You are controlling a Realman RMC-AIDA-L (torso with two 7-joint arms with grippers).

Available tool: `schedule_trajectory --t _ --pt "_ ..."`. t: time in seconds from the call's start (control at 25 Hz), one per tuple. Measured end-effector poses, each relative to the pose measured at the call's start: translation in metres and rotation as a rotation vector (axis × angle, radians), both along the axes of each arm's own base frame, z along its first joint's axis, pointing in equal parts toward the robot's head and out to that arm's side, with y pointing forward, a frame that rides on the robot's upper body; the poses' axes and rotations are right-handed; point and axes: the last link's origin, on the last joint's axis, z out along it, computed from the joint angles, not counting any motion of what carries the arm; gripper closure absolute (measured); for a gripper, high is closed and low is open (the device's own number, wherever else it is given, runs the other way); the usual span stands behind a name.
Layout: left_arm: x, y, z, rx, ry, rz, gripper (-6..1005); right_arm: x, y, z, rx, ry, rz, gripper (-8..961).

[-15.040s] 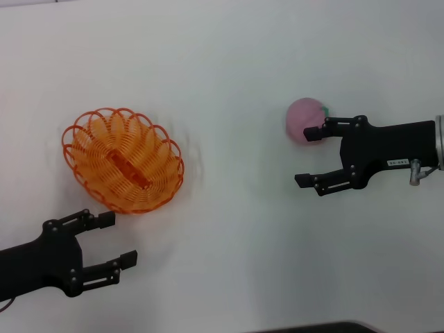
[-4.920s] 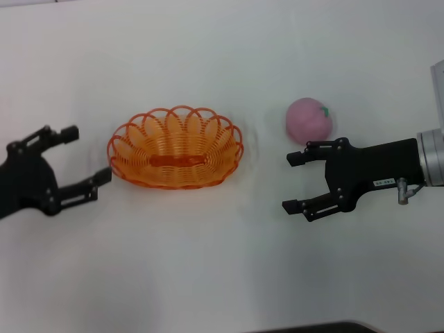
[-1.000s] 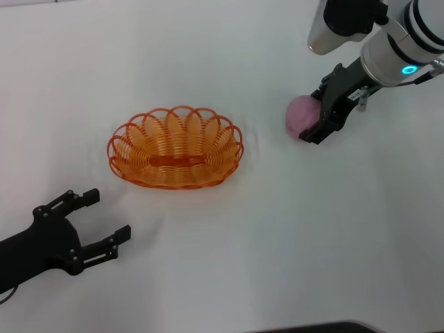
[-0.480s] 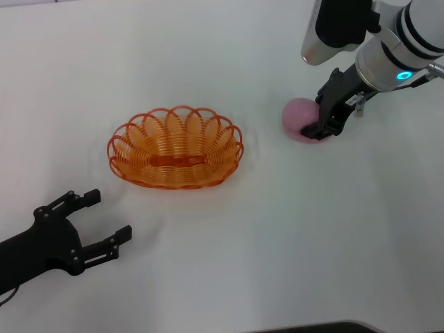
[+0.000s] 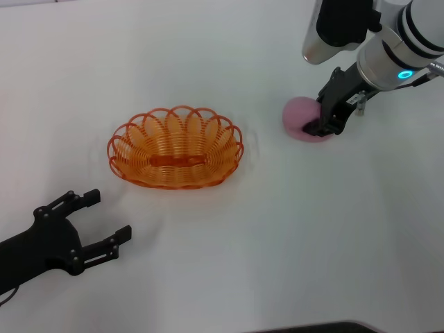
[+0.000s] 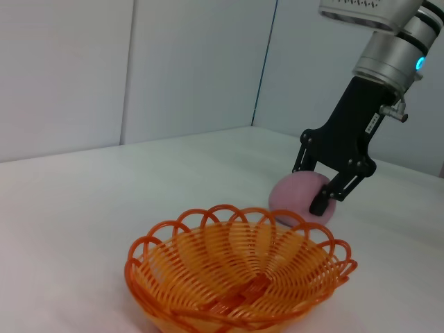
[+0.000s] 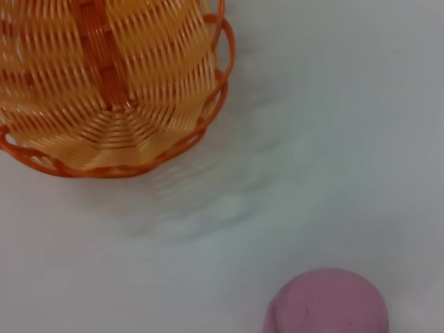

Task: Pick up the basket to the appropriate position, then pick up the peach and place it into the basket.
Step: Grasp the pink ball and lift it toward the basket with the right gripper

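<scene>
The orange wire basket (image 5: pixel 234 154) stands empty on the white table, left of centre in the head view; it also fills the front of the left wrist view (image 6: pixel 142 258). The pink peach (image 5: pixel 297 116) rests on the table to the right of it. My right gripper (image 5: pixel 316 123) points down onto the peach's right side, its black fingers open and straddling the fruit (image 6: pixel 291 198). In the right wrist view the peach (image 7: pixel 326 305) lies close below the camera, and one end of the basket (image 7: pixel 104 83) lies beyond it. My left gripper (image 5: pixel 107 215) rests open near the table's front left, apart from the basket.
The white table (image 5: pixel 229 236) has nothing else on it. A pale wall (image 6: pixel 173 62) stands behind the table in the left wrist view.
Over the last second my right gripper dropped lower around the peach, and the peach shifted slightly left. The basket and left arm stayed still.
</scene>
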Motion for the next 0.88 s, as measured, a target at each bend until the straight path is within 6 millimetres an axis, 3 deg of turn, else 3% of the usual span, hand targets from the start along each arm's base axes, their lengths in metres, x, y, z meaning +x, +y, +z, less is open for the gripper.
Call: schedule_trajectory --t 0.88 --pt "-0.0005 0.0004 -0.0028 -0.004 0.001 0.009 112 -0.0010 0.0000 0.0008 -0.002 -0.004 0.003 719"
